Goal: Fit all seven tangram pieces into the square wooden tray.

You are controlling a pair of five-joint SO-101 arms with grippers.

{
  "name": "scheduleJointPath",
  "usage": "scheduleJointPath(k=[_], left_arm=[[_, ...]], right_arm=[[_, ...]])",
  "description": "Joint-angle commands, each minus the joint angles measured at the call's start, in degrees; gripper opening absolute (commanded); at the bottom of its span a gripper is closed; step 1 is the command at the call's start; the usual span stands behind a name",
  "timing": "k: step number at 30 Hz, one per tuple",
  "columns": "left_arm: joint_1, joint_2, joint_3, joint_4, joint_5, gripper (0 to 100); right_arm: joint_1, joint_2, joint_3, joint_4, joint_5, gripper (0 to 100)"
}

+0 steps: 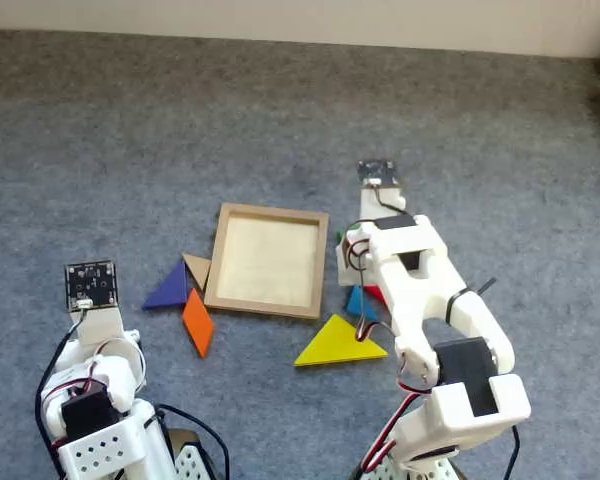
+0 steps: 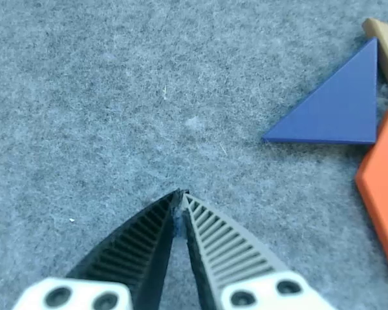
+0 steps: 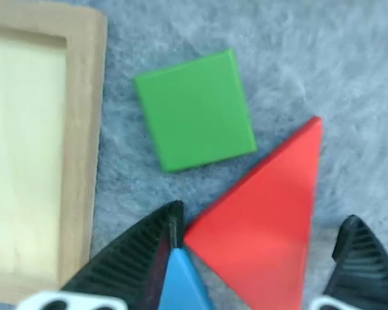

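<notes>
Red triangle (image 3: 271, 200) beneath right gripper (image 3: 264, 219), jaws spread

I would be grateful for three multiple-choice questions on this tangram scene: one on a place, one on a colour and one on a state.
1. Where does the yellow triangle lie?
A. on the carpet, outside the tray
B. inside the tray
C. lifted in a claw

2. What colour is the square piece beside the tray?
A. purple
B. green
C. white

3. How is the left claw?
A. wide open
B. shut on a piece
C. shut, holding nothing

Answers:
1 A: it lies flat on the carpet just past the tray's corner.
2 B: the right wrist view shows it green.
3 C: it is closed to the tip over bare carpet.
</notes>
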Motion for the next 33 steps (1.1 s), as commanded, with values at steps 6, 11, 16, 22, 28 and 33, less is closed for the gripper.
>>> scheduleJointPath(k=[6,11,16,22,28,33], left_arm=[[1.1,-1.8,1.1,0.18,0.53,1],[1.1,-1.8,1.1,0.18,0.53,1],[1.1,-1.8,1.1,0.18,0.53,1],[1.1,-1.8,1.1,0.18,0.53,1],[1.1,-1.8,1.1,0.18,0.53,1],[1.1,-1.8,1.1,0.18,0.53,1]], right_arm=[[-2.77,-0.84,-2.77,0.75,1.58,35.4],[-2.68,-0.84,-3.21,4.18,1.67,35.4],[-1.8,-0.84,-2.86,4.18,1.67,35.4],[-1.1,-0.75,-3.21,3.91,1.67,35.4],[-1.1,-0.48,-3.21,3.82,1.49,35.4],[-1.1,-0.48,-3.21,3.82,1.58,35.4]])
